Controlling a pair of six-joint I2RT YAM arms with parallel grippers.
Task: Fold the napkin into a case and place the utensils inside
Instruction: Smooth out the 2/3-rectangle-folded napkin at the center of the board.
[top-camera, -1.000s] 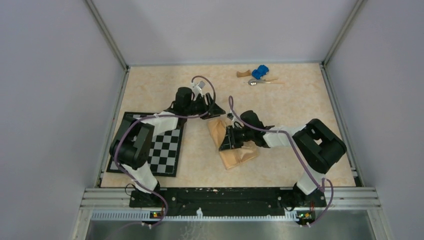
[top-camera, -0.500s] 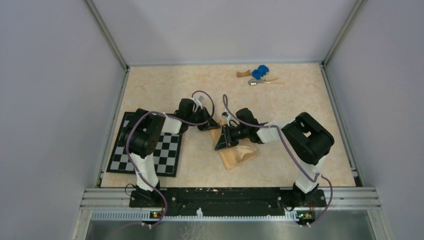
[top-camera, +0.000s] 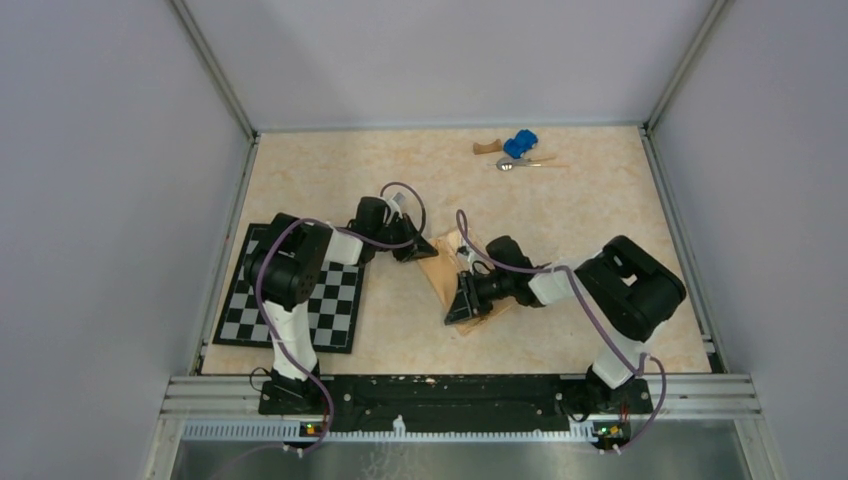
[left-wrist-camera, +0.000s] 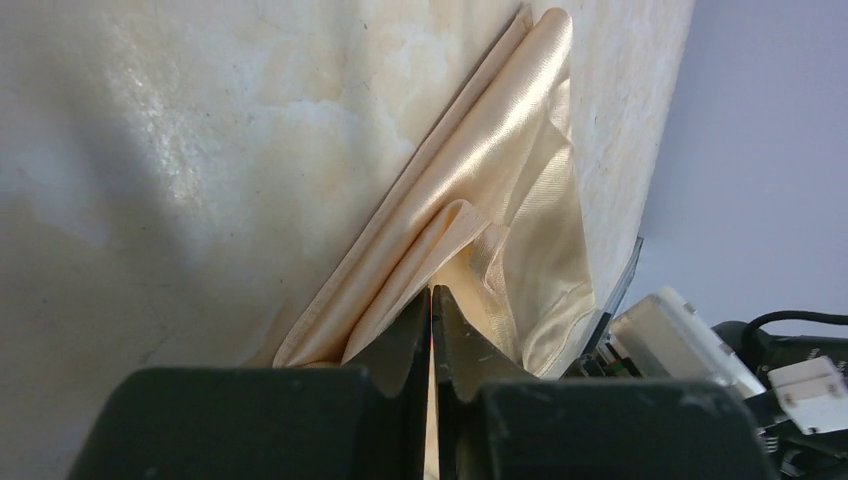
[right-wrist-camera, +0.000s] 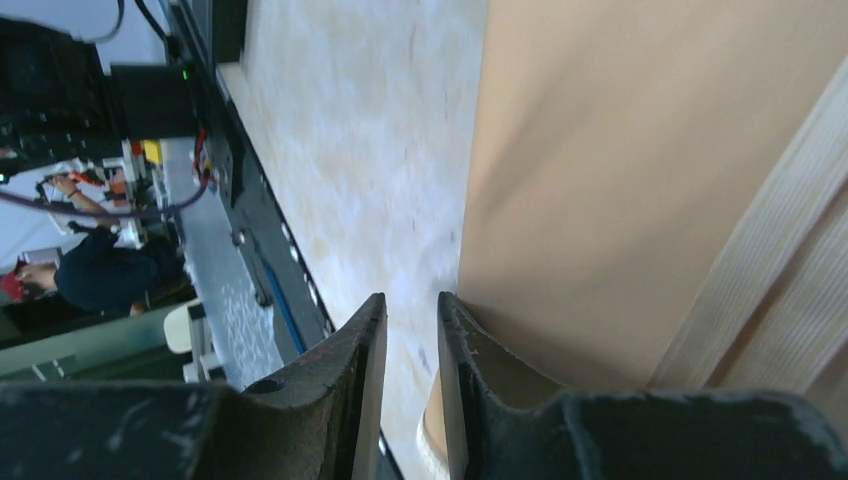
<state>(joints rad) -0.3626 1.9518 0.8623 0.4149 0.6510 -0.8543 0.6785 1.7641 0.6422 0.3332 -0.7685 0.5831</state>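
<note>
The peach napkin (top-camera: 447, 272) lies partly folded and rumpled in the middle of the table, between my two grippers. My left gripper (top-camera: 427, 250) is at its far left corner. In the left wrist view the gripper (left-wrist-camera: 431, 290) is shut on a raised fold of the napkin (left-wrist-camera: 500, 150). My right gripper (top-camera: 459, 306) is at the napkin's near end. Its jaws (right-wrist-camera: 412, 297) stand a little apart with table showing between them, and the napkin (right-wrist-camera: 620, 180) lies against the right finger. A silver spoon (top-camera: 512, 163) lies at the far right.
A blue toy car (top-camera: 520, 144) and a brown wooden block (top-camera: 486, 148) lie next to the spoon. The checkerboard mat (top-camera: 300, 310) lies at the left under the left arm. A metal rail (top-camera: 450, 390) runs along the near edge.
The left gripper came down and nearer, onto the napkin's far corner. The right gripper slid toward the napkin's near end. The napkin now looks narrower.
</note>
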